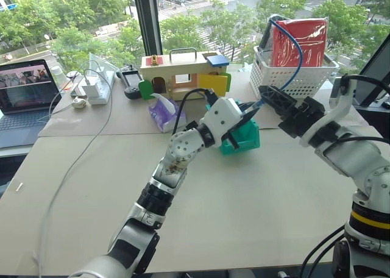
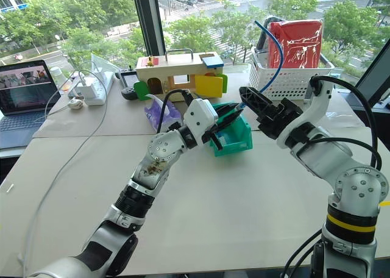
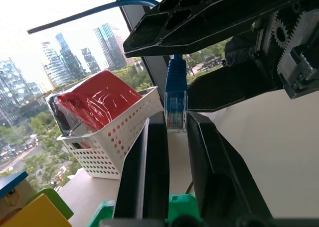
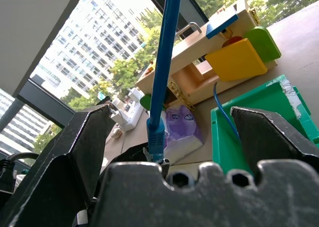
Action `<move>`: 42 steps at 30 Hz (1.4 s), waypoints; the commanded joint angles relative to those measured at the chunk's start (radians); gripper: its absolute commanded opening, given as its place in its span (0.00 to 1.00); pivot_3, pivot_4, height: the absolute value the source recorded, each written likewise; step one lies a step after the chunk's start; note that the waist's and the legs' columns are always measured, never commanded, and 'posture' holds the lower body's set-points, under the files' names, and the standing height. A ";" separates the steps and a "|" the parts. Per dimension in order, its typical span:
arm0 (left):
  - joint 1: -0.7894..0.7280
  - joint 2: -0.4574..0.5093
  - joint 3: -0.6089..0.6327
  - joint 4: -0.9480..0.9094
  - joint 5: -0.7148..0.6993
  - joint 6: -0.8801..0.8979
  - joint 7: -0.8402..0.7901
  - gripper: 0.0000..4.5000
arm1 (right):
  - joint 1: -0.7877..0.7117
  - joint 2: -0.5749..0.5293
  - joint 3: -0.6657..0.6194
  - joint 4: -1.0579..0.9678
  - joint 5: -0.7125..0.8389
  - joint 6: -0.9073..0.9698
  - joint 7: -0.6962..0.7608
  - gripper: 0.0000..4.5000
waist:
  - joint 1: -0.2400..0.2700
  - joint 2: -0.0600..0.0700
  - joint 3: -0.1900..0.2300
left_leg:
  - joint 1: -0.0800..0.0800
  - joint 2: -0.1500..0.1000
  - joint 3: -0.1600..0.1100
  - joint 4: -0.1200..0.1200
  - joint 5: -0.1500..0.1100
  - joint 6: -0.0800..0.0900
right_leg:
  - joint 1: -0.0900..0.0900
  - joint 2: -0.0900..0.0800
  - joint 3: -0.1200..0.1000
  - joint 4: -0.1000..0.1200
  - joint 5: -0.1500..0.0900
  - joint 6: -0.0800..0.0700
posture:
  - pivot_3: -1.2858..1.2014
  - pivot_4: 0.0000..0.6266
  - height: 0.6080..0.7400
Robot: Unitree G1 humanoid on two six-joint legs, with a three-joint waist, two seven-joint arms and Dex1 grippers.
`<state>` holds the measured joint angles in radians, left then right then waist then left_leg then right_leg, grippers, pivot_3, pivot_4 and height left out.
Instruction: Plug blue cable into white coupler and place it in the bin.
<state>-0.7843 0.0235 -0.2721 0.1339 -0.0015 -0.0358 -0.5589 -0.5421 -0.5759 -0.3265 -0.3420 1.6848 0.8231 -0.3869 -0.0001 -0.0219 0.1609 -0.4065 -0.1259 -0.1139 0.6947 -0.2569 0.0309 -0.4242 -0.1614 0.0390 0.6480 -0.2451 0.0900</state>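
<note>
Where the grippers meet: just above the bin (image 1: 247, 142), at its 12 o'clock rim, fingertip to fingertip.
Left gripper (image 3: 175, 118): jaws drawn close together. The clear plug of the blue cable (image 4: 167, 48) stands between its fingertips. I cannot tell whether they pinch the plug itself or something under it.
Right gripper (image 4: 170, 109): jaws spread wide, one finger on each side of the cable's blue boot, touching neither side.
White coupler: cannot be made out.
Bin contents: a thin blue strand (image 4: 224, 112) curves along the inner wall; whether it belongs to the same cable I cannot tell.
White basket (image 1: 292, 80): at 1 o'clock from the bin, near the table's far edge. It holds a red packet (image 1: 298, 43) standing upright, and the cable arcs up past it.
Around the bin: a purple packet (image 1: 163, 113) is at 9 o'clock and a wooden toy house (image 1: 183, 71) at 11 o'clock, both close by.
Table (image 1: 262, 205): bare from the bin toward 6 o'clock, out to the near edge.
Left side: a white cord (image 1: 73, 162) trails toward 7 o'clock, and a laptop (image 1: 24, 95) sits at the far 9 o'clock edge.
</note>
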 commanded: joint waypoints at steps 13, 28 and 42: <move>-0.006 -0.012 -0.003 -0.048 -0.012 0.010 0.008 0.13 | 0.026 -0.033 -0.016 -0.049 0.047 -0.061 -0.014 0.00 | -0.002 0.000 0.000 | 0.000 0.000 0.000 0.000 0.000 0.000 | 0.000 0.000 0.000 0.000 0.000 0.000 | 0.52 0.24 1.00; -0.005 -0.008 -0.002 -0.049 -0.016 0.013 -0.002 0.13 | 0.036 -0.066 -0.008 -0.069 0.068 -0.060 0.000 0.42 | -0.001 0.000 0.000 | 0.000 0.000 0.001 0.000 0.000 0.001 | 0.000 0.000 0.001 0.000 0.000 0.000 | 0.52 0.24 1.00; -0.006 -0.010 -0.012 -0.057 -0.017 0.021 -0.015 0.13 | 0.078 -0.085 -0.016 -0.084 0.075 -0.068 0.000 0.57 | 0.000 0.000 0.000 | 0.000 0.000 0.001 0.000 -0.001 0.001 | 0.000 0.000 0.001 0.000 0.000 0.000 | 0.52 0.24 1.00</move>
<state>-0.7840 0.0171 -0.2837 0.1282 -0.0025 -0.0153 -0.5674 -0.4576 -0.6454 -0.3202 -0.3846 1.7424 0.7868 -0.3934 -0.0006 -0.0219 0.1609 -0.4061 -0.1259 -0.1127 0.6947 -0.2575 0.0319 -0.4240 -0.1614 0.0400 0.6476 -0.2449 0.0904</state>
